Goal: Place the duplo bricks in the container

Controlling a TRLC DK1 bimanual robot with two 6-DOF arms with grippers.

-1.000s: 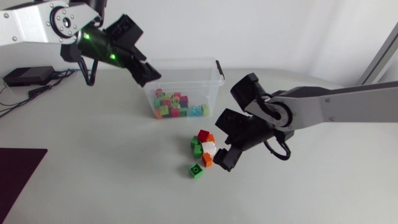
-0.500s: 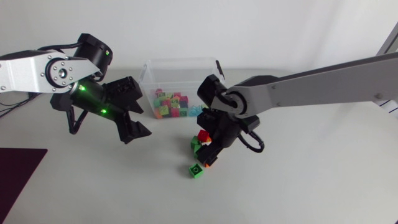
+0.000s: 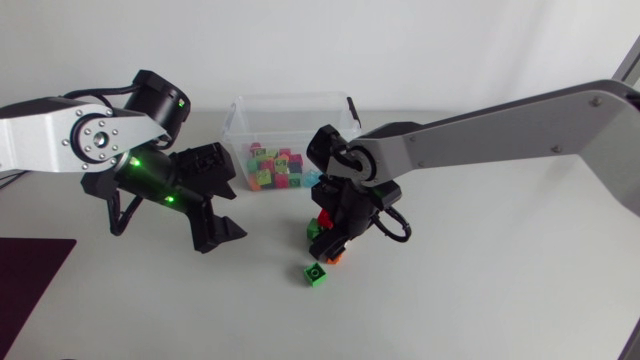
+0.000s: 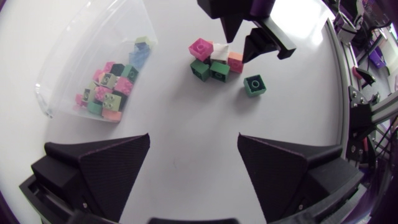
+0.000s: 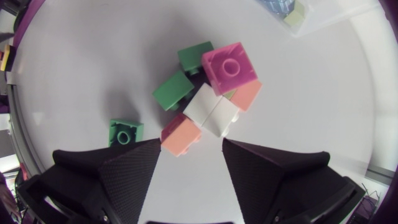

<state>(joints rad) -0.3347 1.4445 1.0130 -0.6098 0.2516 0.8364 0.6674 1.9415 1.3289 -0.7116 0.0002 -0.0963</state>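
Head view: the left gripper [image 3: 238,212] is hanging open near the container [image 3: 238,110]. The right gripper [image 3: 332,245] is hovering over the brick cluster [image 3: 315,231].
Left wrist view: one green brick [image 4: 254,84] is lying apart from the cluster.
Right wrist view: the fingers are standing spread, gripping nothing.

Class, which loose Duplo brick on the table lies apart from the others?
The lone green brick, with clear space all around it; the other loose bricks touch one another in one cluster.

The head view looks down from above; both wrist views (right nearer) share the brick cluster [image 5: 211,107].
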